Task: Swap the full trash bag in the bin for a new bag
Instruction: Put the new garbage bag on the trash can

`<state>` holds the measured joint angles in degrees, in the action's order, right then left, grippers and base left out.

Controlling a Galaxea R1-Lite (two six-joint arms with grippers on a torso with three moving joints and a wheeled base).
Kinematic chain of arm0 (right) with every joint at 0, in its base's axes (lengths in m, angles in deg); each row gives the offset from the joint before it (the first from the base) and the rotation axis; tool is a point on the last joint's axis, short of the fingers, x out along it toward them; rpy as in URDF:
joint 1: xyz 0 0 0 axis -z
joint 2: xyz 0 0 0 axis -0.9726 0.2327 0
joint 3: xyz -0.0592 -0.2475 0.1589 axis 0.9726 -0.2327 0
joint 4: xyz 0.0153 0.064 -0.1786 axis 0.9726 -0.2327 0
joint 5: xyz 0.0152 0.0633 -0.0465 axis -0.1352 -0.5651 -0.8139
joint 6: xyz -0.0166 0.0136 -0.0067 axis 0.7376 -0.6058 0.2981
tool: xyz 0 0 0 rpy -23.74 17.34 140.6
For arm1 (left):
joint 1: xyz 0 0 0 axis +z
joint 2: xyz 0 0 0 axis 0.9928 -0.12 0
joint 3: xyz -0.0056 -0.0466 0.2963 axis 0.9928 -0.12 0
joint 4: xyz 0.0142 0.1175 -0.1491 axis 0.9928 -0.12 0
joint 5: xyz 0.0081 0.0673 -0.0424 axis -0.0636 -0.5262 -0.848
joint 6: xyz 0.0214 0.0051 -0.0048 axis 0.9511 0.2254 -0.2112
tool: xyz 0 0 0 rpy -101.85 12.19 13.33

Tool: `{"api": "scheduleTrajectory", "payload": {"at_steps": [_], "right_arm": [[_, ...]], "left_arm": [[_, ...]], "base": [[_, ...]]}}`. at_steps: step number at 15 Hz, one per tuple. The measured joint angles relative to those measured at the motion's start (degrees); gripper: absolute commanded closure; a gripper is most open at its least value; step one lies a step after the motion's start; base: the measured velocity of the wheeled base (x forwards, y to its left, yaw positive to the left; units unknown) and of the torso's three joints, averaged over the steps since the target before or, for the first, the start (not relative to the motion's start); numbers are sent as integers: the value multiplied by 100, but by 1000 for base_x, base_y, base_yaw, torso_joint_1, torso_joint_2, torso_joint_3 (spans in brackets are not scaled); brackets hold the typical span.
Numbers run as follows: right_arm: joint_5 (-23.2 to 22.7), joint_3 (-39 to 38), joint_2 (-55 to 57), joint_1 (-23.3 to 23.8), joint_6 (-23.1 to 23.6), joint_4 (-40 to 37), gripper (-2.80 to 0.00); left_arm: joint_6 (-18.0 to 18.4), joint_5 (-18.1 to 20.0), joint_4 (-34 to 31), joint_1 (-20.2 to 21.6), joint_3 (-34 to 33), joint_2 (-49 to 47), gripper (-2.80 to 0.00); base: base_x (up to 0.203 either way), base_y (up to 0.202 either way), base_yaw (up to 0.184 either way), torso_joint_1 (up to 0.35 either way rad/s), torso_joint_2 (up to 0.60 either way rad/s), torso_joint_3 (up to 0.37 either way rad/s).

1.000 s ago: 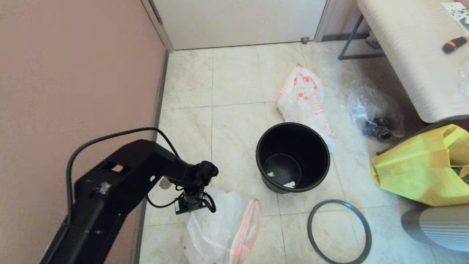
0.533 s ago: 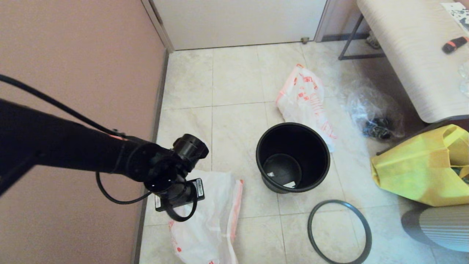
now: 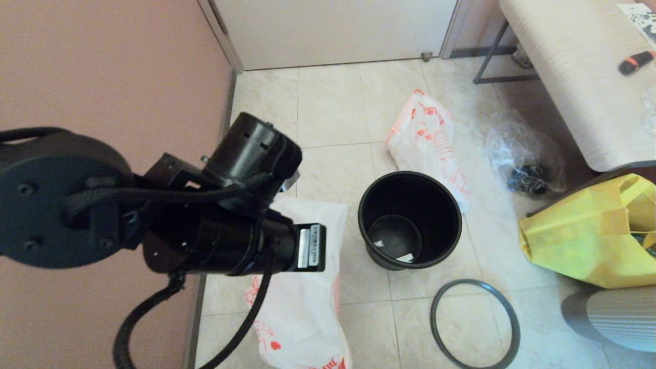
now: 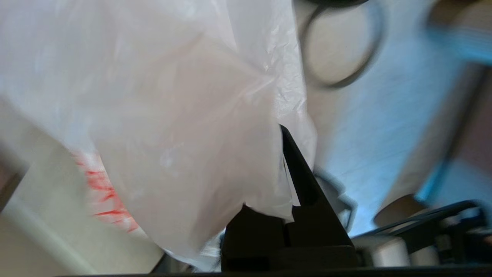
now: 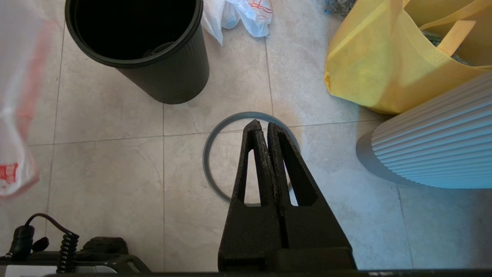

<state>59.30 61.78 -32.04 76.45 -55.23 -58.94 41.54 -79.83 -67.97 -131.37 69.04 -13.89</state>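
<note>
The new bag (image 3: 302,302), limp white plastic with orange print, hangs from my raised left arm (image 3: 225,225) just left of the bin. In the left wrist view my left gripper (image 4: 280,132) is shut on a fold of the new bag (image 4: 173,115), which drapes over one finger. The black bin (image 3: 410,220) stands empty and upright on the tiles. Its grey hoop (image 3: 474,323) lies flat on the floor in front of it. The full trash bag (image 3: 425,138) lies behind the bin. My right gripper (image 5: 261,125) is shut and empty, hovering short of the hoop (image 5: 209,154).
A clear crinkled bag (image 3: 523,159) of dark items lies right of the full bag. A yellow fabric bag (image 3: 589,230) and a white ribbed object (image 3: 615,318) stand at the right. A bench (image 3: 574,77) is at the back right, and a pink wall (image 3: 102,77) runs along the left.
My left arm has risen and swung up toward the camera, lifting the new bag off the floor so that it hangs stretched. The bin, hoop and full bag have not moved.
</note>
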Motion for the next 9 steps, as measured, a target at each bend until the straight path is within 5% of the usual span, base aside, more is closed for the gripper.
{"api": "scheduleTrajectory", "payload": {"at_steps": [6, 9], "right_arm": [[2, 0, 0, -1, 0, 0, 0], [1, 0, 0, -1, 2, 0, 0]], "left_arm": [[199, -124, -300, -648, 3024, -1920, 0], [753, -255, 56, -820, 3558, -2975, 0]], "base": [[0, 0, 0, 0, 0, 0], [0, 0, 0, 0, 0, 0]]}}
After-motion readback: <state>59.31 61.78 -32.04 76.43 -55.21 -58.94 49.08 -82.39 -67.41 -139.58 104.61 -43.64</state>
